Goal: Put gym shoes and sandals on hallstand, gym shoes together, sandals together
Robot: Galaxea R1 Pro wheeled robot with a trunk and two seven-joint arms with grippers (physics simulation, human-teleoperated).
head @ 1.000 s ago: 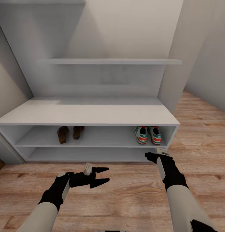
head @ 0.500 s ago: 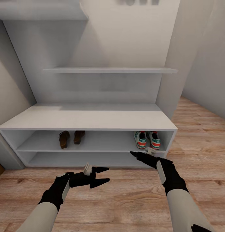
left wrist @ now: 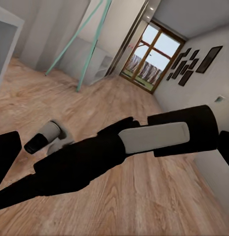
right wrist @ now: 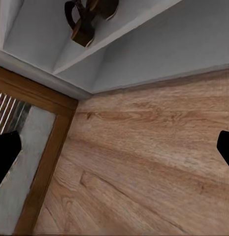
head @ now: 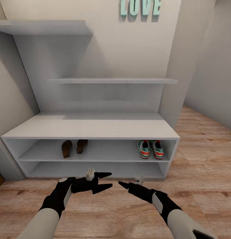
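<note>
left gripper fingers spread, empty | right gripper fingers apart too, holding nothing | sandals and gym shoes paired on hallstand upper shelf, lengthwise front-to-back, heels facing out

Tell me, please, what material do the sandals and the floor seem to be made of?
The sandals look like dark brown leather, matte, with wide straps and lighter tan insoles. The floor looks like light brown wooden planks: grain lines and plank seams show. Being rendered, both are only likely.
</note>
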